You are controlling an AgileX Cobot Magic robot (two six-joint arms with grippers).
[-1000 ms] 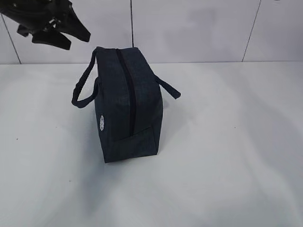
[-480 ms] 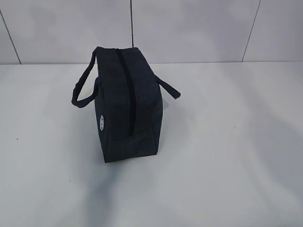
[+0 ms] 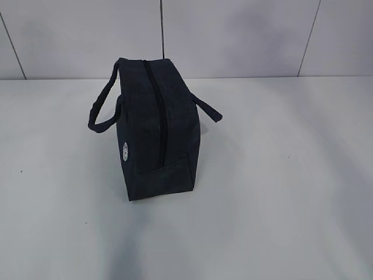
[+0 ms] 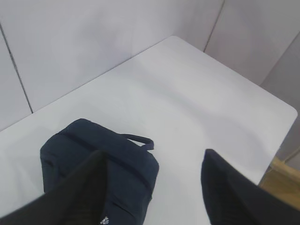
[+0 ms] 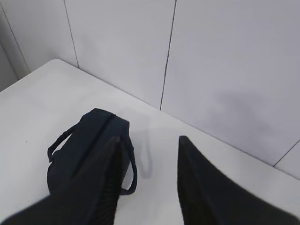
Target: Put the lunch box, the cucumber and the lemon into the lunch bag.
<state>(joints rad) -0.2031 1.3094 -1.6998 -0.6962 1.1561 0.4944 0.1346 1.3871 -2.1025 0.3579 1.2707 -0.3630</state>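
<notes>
The dark navy lunch bag (image 3: 156,131) stands on the white table, its top zipper (image 3: 157,111) shut, a loop handle on each side and a small white logo (image 3: 126,151) on its left face. It also shows in the left wrist view (image 4: 93,154) and in the right wrist view (image 5: 89,140). My left gripper (image 4: 152,157) is open and empty, high above the table beside the bag. My right gripper (image 5: 149,140) is open and empty, high above the table beside the bag. Neither gripper shows in the exterior view. The lunch box, the cucumber and the lemon are out of view.
The white table (image 3: 280,175) ends at a pale panelled wall (image 3: 233,35) behind the bag. In the left wrist view the table's rounded corner (image 4: 290,110) and right edge show, with a wooden floor beyond.
The left gripper, at the upper left of the exterior view one second ago, has moved up out of that view. The bag has not moved.
</notes>
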